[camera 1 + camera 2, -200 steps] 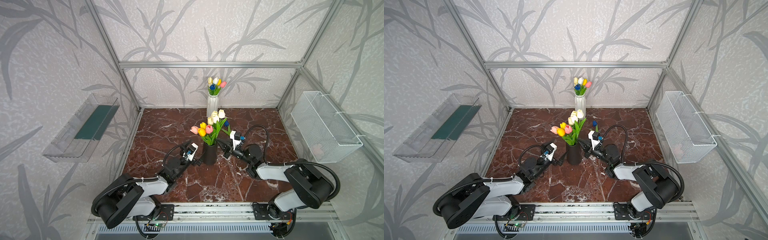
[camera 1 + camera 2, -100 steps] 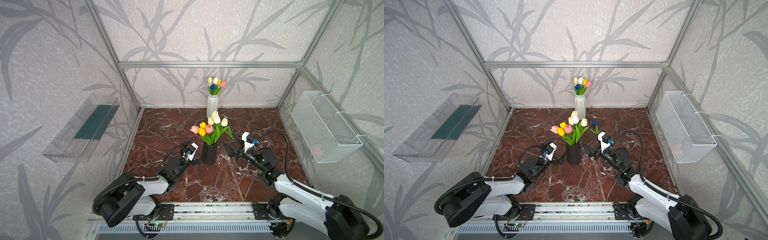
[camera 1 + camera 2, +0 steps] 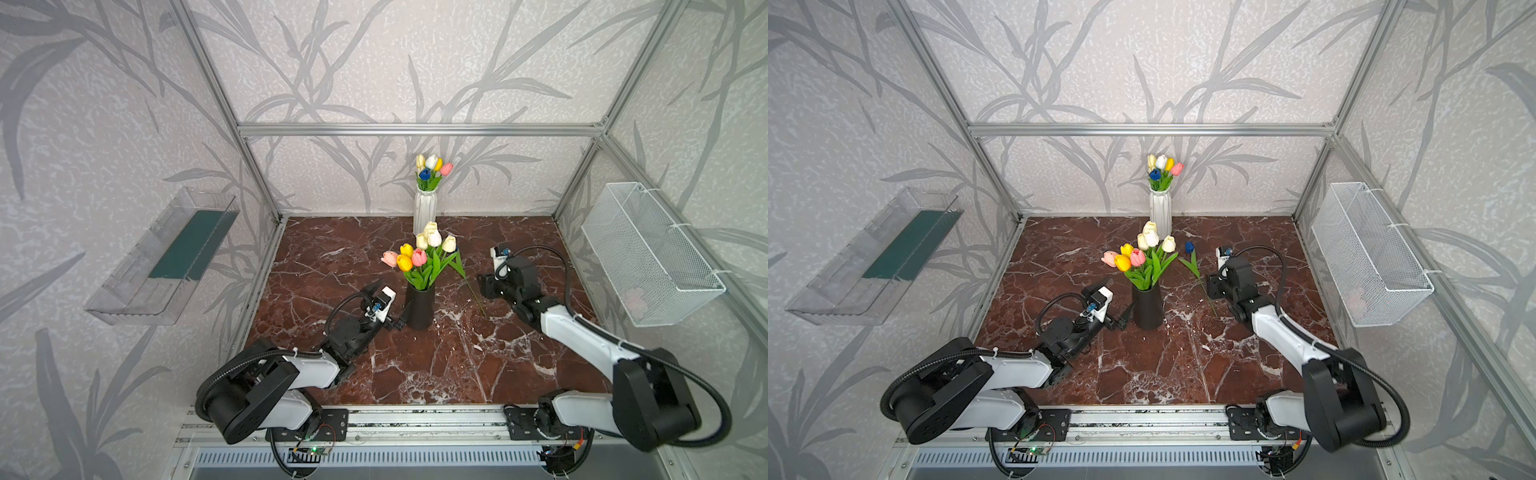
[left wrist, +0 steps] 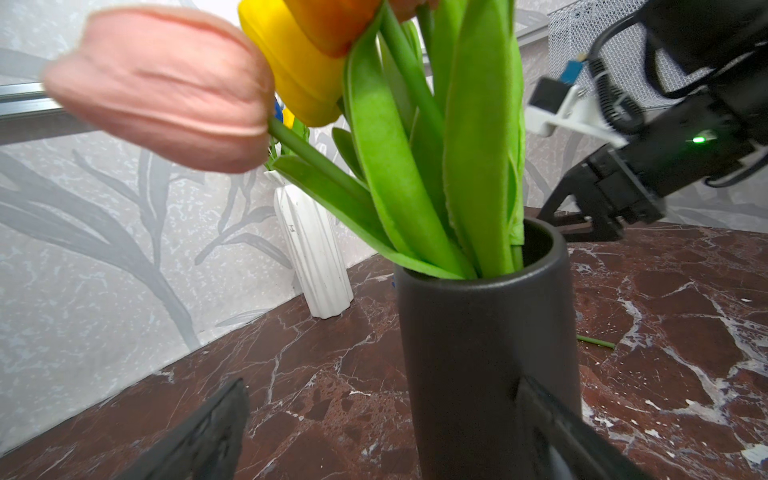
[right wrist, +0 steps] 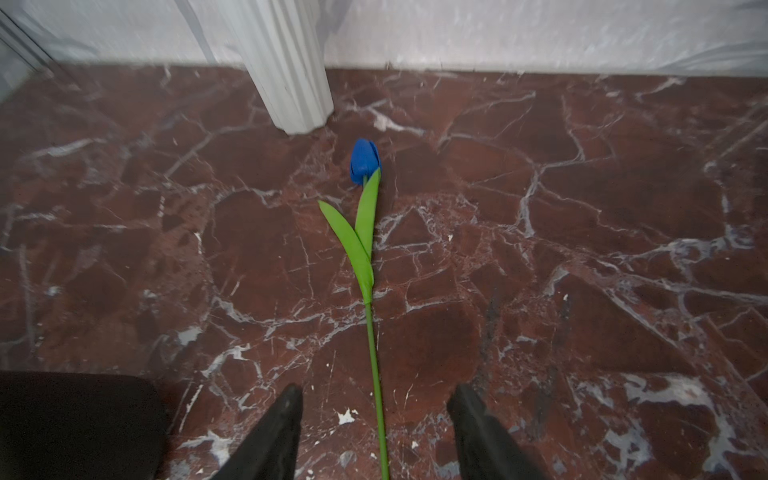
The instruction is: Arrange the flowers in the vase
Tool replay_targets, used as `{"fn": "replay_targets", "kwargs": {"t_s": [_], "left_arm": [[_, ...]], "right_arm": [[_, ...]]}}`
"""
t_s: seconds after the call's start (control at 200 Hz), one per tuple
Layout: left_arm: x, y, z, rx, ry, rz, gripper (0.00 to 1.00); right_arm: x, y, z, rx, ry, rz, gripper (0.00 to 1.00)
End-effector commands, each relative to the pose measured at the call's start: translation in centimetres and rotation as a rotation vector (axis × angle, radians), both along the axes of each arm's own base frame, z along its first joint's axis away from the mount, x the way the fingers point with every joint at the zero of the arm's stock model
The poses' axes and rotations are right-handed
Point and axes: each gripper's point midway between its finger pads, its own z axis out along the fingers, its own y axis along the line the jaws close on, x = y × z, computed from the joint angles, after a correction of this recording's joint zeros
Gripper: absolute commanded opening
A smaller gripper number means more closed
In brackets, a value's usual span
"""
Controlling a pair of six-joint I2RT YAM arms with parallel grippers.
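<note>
most of the flowers [image 3: 419, 257] are sitting in the black vase [image 3: 419, 309] mid-counter [image 3: 332, 257]. one blue tulip [image 5: 365, 270] is lying flat on the counter just right of it, head pointing toward the white vase [image 3: 424, 208] by the back wall. right fingers [image 5: 276, 436] are hovering apart, straddling its stem, gripping nothing. left fingers [image 4: 208, 428] are gaping wide down by the black vase's base, not clamping it.
</note>
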Motion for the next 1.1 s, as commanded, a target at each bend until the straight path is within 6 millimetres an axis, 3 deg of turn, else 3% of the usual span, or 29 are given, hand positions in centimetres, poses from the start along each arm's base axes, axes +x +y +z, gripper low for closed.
{"fn": "replay_targets", "kwargs": {"t_s": [0.0,0.105,0.18,0.365,0.585,0.69,0.805,0.93,1.0,1.095], "left_arm": [[-0.1,0.3,0.5,-0.023,-0.017,0.006,0.99],[-0.1,0.2,0.3,-0.018,-0.014,0.002,0.99],[-0.1,0.2,0.2,-0.014,-0.011,0.001,0.99],[-0.2,0.3,0.2,-0.006,-0.017,0.002,0.99],[-0.4,0.3,0.7,0.005,-0.02,-0.001,0.99],[-0.6,0.4,1.0,0.005,-0.019,-0.003,0.99],[-0.7,0.4,1.3,0.014,-0.017,-0.007,0.99],[-0.9,0.5,1.8,0.014,-0.017,-0.007,0.99],[-0.9,0.6,1.8,0.018,-0.017,-0.005,0.99],[-1.2,0.7,1.9,0.028,-0.019,-0.009,0.99]], "right_arm": [[-0.8,0.2,-3.4,-0.093,0.258,0.041,0.54],[0.3,1.2,-4.8,-0.141,0.379,0.092,0.53],[1.0,0.9,-7.0,-0.195,0.48,0.091,0.51],[3.1,1.5,-9.1,-0.222,0.568,0.085,0.47],[4.0,1.7,-12.8,-0.259,0.669,0.079,0.45],[4.0,1.4,-13.5,-0.303,0.704,0.071,0.36],[3.7,1.6,-13.9,-0.281,0.734,0.067,0.16],[3.3,2.1,-12.9,-0.204,0.714,0.062,0.06],[3.7,2.6,-10.3,-0.099,0.623,0.058,0.03],[4.2,2.6,-5.2,0.021,0.449,0.069,0.0]]}}
